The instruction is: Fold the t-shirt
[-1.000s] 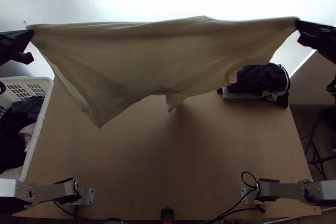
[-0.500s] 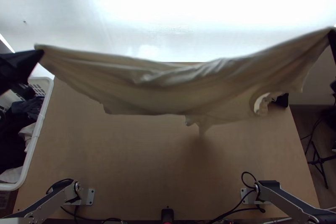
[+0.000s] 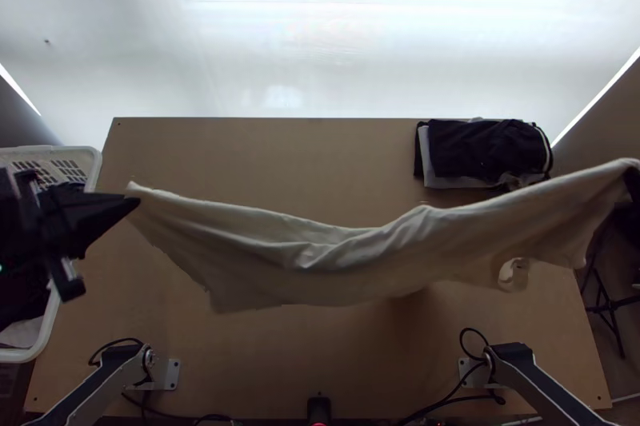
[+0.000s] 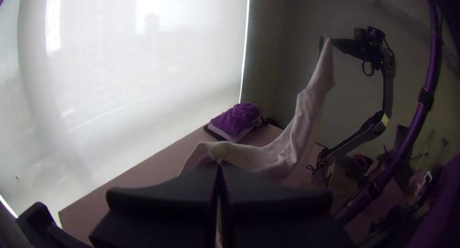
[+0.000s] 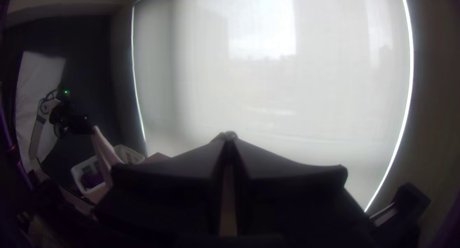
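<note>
The left hand point(image 3: 136, 201) clenches one end of the t-shirt point(image 3: 360, 266), which sags, unfolded lengthwise, over the counter point(image 3: 272, 370) to the end pinched in the right hand point(image 3: 630, 173); this seems the spreading step, and next it wants lowering evenly and laying flat

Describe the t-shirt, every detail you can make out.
The t-shirt, plain pale beige and apparently thin, soft fabric, hangs slack over the table, one end pinched in the left gripper, the other in the right gripper. It sags into creases mid-span; near its uneven lower edge, toward the right gripper, is a round opening.
</note>
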Action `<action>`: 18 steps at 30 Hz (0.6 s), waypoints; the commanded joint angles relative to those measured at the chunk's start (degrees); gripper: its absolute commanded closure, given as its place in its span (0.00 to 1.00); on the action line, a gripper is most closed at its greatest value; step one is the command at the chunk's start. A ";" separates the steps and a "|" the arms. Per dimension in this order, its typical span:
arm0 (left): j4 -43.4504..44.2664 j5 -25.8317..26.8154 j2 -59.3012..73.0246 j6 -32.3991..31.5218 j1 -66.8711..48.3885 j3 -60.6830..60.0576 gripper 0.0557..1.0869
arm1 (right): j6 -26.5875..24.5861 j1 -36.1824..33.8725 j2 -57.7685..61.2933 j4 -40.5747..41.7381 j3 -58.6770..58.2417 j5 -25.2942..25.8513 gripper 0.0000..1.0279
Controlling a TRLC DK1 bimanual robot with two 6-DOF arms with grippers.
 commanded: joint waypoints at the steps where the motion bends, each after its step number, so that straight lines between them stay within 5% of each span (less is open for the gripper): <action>1: 3.57 0.37 -4.09 -0.24 1.44 5.08 0.96 | -2.79 -3.49 -5.53 3.15 -1.98 0.14 0.97; 9: 5.86 -0.07 -6.02 -6.13 3.46 11.41 0.96 | 1.25 -4.11 -7.20 4.12 1.80 0.06 0.97; 18: -8.03 -0.68 -9.72 -7.45 -2.08 12.99 0.97 | 4.33 -1.91 -10.02 -6.25 2.68 0.06 0.97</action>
